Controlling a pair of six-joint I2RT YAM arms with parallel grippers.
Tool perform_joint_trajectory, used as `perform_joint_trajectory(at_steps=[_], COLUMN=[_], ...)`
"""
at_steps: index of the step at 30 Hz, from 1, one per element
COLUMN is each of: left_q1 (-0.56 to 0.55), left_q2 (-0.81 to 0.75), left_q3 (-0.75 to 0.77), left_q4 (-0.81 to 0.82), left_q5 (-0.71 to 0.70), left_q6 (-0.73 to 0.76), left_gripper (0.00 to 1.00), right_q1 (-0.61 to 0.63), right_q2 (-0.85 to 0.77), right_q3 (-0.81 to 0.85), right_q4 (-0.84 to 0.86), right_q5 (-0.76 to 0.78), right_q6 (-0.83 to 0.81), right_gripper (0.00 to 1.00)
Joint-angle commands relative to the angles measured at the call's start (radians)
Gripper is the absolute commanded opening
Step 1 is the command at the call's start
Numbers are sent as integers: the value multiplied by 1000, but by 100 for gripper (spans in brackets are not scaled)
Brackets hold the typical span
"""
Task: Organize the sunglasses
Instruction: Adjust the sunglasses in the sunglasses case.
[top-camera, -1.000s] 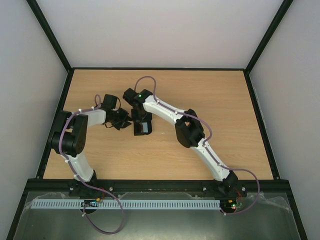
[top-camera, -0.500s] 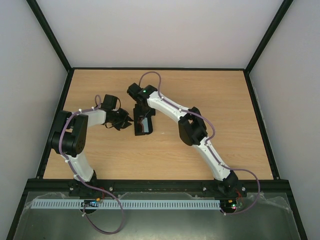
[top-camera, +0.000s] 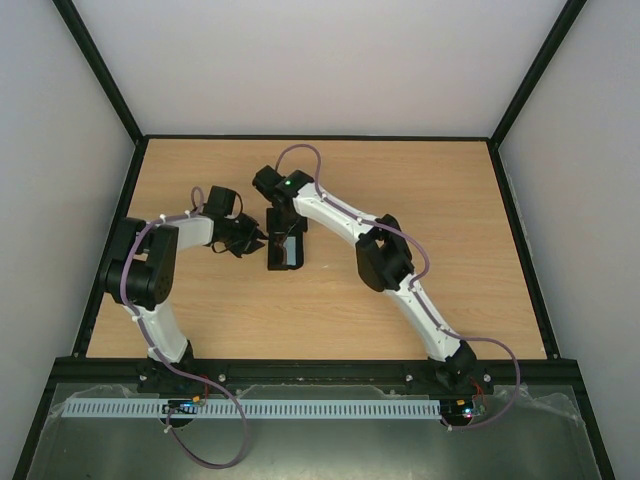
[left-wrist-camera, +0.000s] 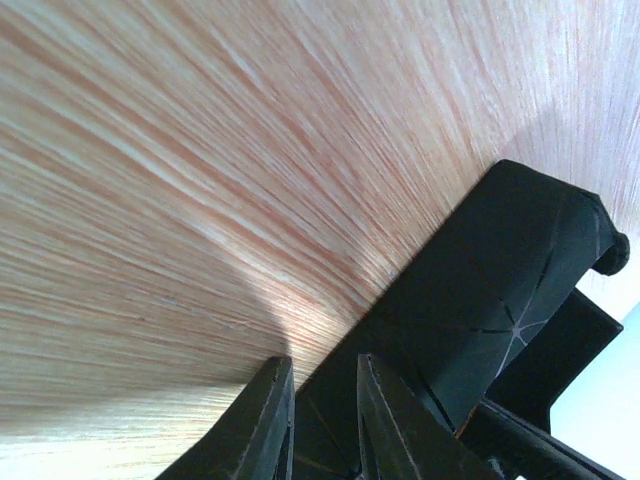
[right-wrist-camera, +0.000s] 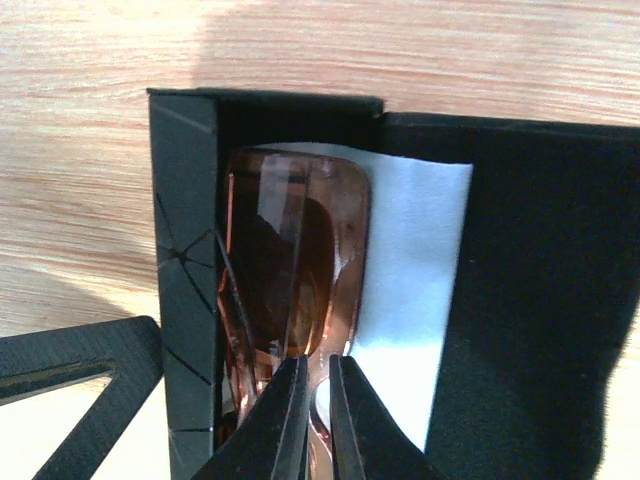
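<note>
The sunglasses (right-wrist-camera: 300, 250), with amber lenses and a thin brown frame, lie folded inside the open black case (right-wrist-camera: 185, 250) on the light blue cloth (right-wrist-camera: 410, 260). My right gripper (right-wrist-camera: 318, 375) is shut on their frame near the bridge. In the top view it (top-camera: 288, 232) points down into the case (top-camera: 273, 262). My left gripper (top-camera: 258, 240) is at the case's left side. In the left wrist view its jaws (left-wrist-camera: 325, 395) are pinched on the edge of the case (left-wrist-camera: 500, 270), one finger on the wood side.
The wooden table (top-camera: 420, 180) is walled by a black frame and white panels. A black jaw of my left gripper is to the case's left over the wood. Both arms meet at the table's left-centre.
My right gripper has moved up the table and slightly right, bringing the sunglasses into the case. My left arm has shifted slightly towards the case.
</note>
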Motion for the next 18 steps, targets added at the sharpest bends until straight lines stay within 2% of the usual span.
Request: perform_joint_trajectory(at_steps=[1,11,18], left_q1=[-6,-9,-9], left_q2=[19,20,11], left_q3=[22,13,17], left_q4=[0,-2,-10], left_q5=[11,16,16], left_q6=[-3,3,5], left_gripper=[21,21,21], right_q1=[21,35,26], right_q2=[40,54,-31], right_q3=[43,52,-8], right_q4=[-19,-24,-58], right_q5=[-31,-30,43], right_q6=[-9,-15,-25], right_gripper=[9,8,9])
